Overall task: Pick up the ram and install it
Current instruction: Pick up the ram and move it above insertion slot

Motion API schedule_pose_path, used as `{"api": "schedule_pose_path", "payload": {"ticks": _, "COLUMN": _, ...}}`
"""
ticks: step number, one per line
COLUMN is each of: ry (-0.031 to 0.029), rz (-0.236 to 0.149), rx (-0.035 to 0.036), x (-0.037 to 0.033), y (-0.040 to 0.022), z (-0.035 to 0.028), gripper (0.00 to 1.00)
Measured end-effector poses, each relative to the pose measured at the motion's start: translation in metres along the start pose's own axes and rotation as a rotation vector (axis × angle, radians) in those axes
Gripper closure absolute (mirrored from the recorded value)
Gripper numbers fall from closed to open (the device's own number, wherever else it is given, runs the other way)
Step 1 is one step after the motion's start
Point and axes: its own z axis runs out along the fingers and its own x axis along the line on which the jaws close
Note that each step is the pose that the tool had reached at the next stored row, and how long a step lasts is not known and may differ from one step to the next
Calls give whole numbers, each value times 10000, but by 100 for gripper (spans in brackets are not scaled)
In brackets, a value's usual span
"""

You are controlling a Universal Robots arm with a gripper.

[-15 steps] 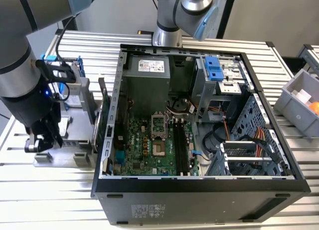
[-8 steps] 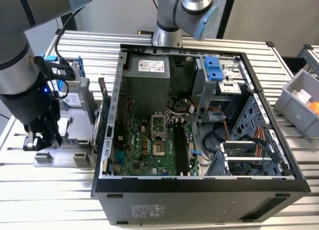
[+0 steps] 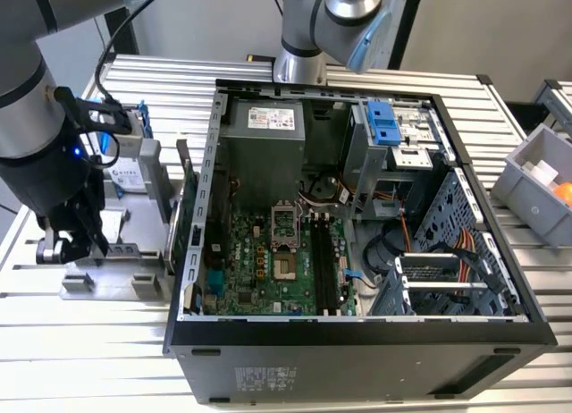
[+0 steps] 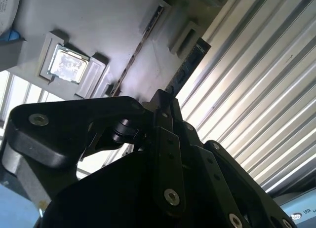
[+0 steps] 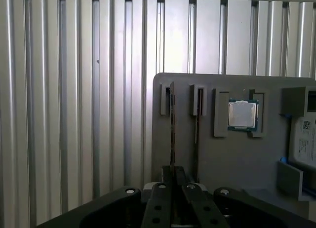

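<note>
First wrist view: your gripper point(image 5: 173, 171) is clamped on the ram point(image 5: 173, 124).
Its long axis runs straight out from the jaws, along the holder point(image 5: 232, 159) slot.

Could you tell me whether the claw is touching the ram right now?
Touching: in the first wrist view the claw pinches the end of the ram, which is above its gray holder.

Holder tray point(image 3: 146, 173) at exterior view's left of computer case point(image 3: 357, 359); ram point(image 5: 172, 129) on edge above tray slot.
</note>
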Motion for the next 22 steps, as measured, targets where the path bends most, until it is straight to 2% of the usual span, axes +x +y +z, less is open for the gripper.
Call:
{"api": "schedule_pose_path", "payload": {"ticks": 13, "ry": 0, "rz": 5, "rx": 0, "x": -5, "y": 1, "z": -149, "gripper": 100}}
{"api": "schedule_pose_path", "payload": {"ticks": 22, "ry": -1, "rz": 124, "rx": 4, "x": -8, "y": 2, "z": -223, "gripper": 100}}
